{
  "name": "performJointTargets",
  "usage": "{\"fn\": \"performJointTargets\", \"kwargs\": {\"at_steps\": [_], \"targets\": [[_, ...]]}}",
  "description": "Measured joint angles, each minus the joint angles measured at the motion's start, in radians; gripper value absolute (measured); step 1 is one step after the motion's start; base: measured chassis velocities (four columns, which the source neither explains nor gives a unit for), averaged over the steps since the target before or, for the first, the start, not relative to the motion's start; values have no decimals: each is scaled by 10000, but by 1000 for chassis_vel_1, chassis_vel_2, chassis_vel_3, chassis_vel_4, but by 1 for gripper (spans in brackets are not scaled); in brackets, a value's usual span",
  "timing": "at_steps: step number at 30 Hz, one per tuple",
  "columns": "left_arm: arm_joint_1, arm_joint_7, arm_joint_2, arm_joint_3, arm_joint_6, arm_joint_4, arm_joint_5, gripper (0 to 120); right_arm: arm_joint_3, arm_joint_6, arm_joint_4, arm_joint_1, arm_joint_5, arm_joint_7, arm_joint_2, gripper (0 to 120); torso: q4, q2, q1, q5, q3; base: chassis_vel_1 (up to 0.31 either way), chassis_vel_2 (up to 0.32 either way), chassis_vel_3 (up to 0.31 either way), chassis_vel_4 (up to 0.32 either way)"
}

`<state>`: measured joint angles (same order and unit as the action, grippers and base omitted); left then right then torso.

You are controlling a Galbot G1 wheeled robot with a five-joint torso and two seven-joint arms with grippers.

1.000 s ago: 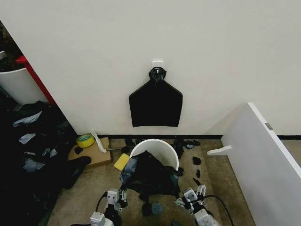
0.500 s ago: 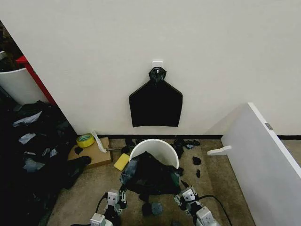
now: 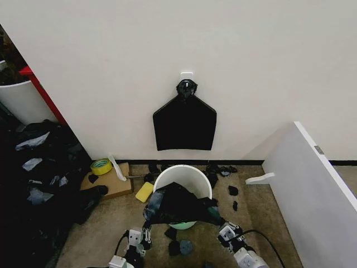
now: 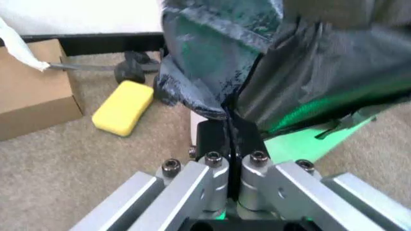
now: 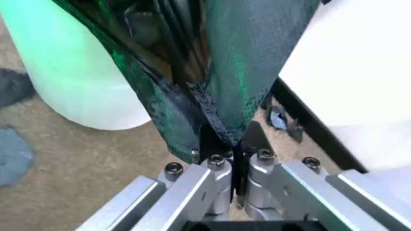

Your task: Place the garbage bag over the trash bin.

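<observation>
Gripping one black garbage bag [image 3: 179, 204] are two grippers, each pinched shut on an edge: the left gripper [image 3: 146, 230] at the bag's left corner, the right gripper [image 3: 223, 227] at its right corner. One trash bin [image 3: 188, 175] stands just beyond them, between the two arms (its green base peeks under the bag). The bag is stretched across the bin's near rim. One yellow sponge [image 4: 123, 107] lies beside the left gripper.

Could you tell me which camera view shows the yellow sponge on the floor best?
The left wrist view: the yellow sponge lies whole and close beside the cardboard box. The head view shows it small, left of the trash bin.
</observation>
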<state>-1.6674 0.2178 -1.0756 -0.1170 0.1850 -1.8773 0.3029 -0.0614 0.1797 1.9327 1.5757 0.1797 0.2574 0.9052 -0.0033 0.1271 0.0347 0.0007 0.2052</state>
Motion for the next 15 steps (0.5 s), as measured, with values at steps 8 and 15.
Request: {"fn": "performJointTargets", "kwargs": {"at_steps": [8,15], "targets": [[48,598,-287,317,803,612,-912,4,17,-465,-53,99,250,56,-35,0,-1,0,0,-1,0,0,0,0,0],[-429,914,365,161,817,197,-1281,27,29,-553,46,129,43,64,-50,0,-1,0,0,1,0,0,0,0,0]]}}
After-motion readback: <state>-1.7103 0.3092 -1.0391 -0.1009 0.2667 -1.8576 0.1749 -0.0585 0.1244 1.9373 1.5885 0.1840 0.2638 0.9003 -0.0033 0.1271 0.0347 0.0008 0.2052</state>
